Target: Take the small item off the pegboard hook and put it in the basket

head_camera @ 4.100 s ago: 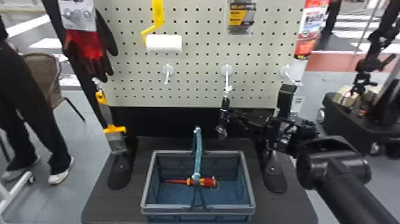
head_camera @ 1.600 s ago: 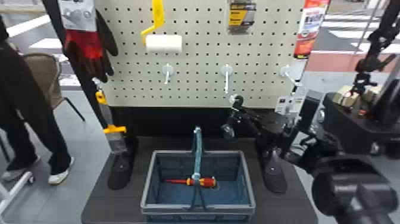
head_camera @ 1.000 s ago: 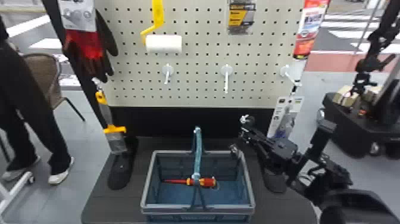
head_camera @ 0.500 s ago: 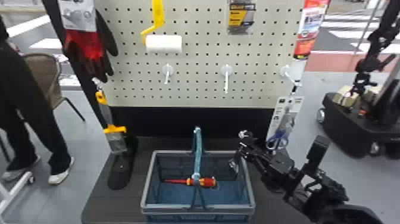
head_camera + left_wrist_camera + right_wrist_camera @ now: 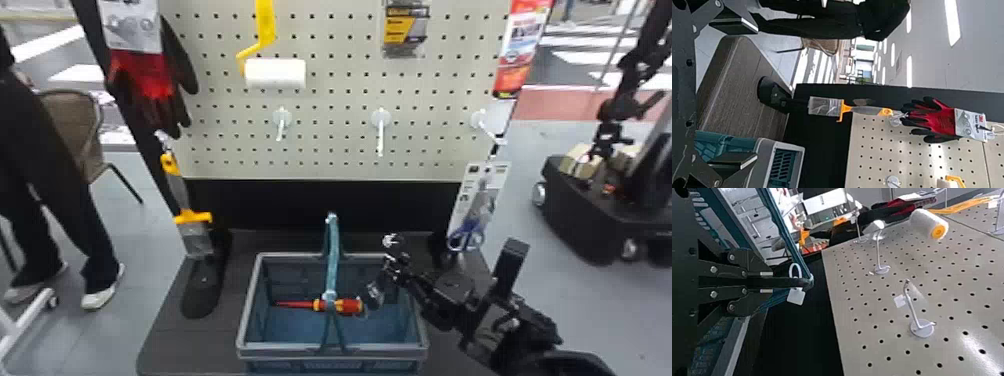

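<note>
Operator: State the position of the small item (image 5: pixel 374 295) relative to the hand.

Technician: It hangs at the fingertips of the right hand (image 5: pixel 807 282), clamped there with the fingers together. The white tag (image 5: pixel 796 296) sits at the tips; what looks like the body dangles just beside them, toward the robot's left.

Operator: Specify the long axis.

Technician: Roughly upright, slightly tilted (tag uppermost, body lowermost). The right arm is the one to use. The left hand (image 5: pixel 750 93) waits off the basket's left side, fingers apart.

Operator: Where is the basket?

Technician: In the head view, the item overlaps the right part of the opening of the basket (image 5: pixel 332 346), on the right side of the raised handle (image 5: pixel 334 260). Its height over the floor of the basket cannot be told.

Operator: List the contents.

Technician: One red and yellow screwdriver (image 5: pixel 340 305), lying crosswise beneath the handle, grip toward the robot's right.

Operator: And the next step?

Technician: Most likely, lower the item on the right side of the handle, then release. Caution: the loop (a small white ring by the tag) could snag on the handle or cling to a finger.
</note>
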Controlling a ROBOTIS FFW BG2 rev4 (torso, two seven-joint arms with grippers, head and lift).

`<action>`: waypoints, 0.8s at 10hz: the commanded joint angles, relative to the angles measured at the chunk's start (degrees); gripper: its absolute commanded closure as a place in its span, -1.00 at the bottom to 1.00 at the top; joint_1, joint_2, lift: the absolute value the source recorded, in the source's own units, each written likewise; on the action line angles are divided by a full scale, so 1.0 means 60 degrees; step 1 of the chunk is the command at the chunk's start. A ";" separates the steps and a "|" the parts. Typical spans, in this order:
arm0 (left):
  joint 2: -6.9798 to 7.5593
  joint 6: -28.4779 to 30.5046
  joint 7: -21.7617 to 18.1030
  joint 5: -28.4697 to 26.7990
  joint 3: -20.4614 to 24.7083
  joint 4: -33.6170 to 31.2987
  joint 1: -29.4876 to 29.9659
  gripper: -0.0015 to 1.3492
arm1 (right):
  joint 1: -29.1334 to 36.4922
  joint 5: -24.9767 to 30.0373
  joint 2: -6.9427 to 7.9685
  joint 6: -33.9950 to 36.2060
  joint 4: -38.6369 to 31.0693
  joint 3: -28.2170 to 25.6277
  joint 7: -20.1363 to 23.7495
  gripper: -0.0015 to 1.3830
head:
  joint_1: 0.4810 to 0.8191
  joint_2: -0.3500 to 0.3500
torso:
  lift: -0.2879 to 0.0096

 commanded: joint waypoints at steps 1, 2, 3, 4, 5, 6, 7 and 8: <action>-0.0025 0.0003 0.0002 0.0000 -0.0014 0.0000 0.0000 -0.74 | -0.0087 -0.0135 0.0000 -0.0035 0.0302 0.0322 0.0000 0.73 | -0.60 0.00 | 0.26; -0.0025 0.0003 0.0002 0.0000 -0.0014 0.0000 0.0000 -0.74 | -0.0149 -0.0208 0.0000 -0.0065 0.0466 0.0512 0.0000 0.73 | -0.60 0.00 | 0.26; -0.0025 0.0003 0.0002 -0.0015 -0.0014 0.0000 0.0000 -0.74 | -0.0170 -0.0267 0.0000 -0.0094 0.0583 0.0688 0.0000 0.73 | -0.60 0.00 | 0.26; -0.0025 0.0003 0.0002 -0.0015 -0.0014 0.0023 0.0000 -0.74 | -0.0211 -0.0325 0.0000 -0.0123 0.0747 0.0820 0.0000 0.73 | -0.60 0.00 | 0.26; -0.0025 0.0003 0.0002 -0.0015 -0.0028 0.0023 0.0000 -0.74 | -0.0231 -0.0369 -0.0015 -0.0138 0.0841 0.0966 0.0000 0.73 | -0.60 0.00 | 0.26; -0.0025 0.0003 0.0002 -0.0015 -0.0028 0.0023 0.0000 -0.74 | -0.0252 -0.0428 -0.0015 -0.0182 0.1005 0.1128 0.0000 0.73 | -0.60 0.00 | 0.26; -0.0025 0.0003 0.0002 0.0000 -0.0028 0.0023 -0.0021 -0.74 | -0.0313 -0.0472 -0.0044 -0.0226 0.1169 0.1259 0.0015 0.73 | -0.60 0.00 | 0.26; -0.0025 0.0003 0.0002 0.0000 -0.0028 0.0023 -0.0041 -0.74 | -0.0313 -0.0486 -0.0044 -0.0285 0.1310 0.1318 0.0015 0.73 | -0.60 0.00 | 0.26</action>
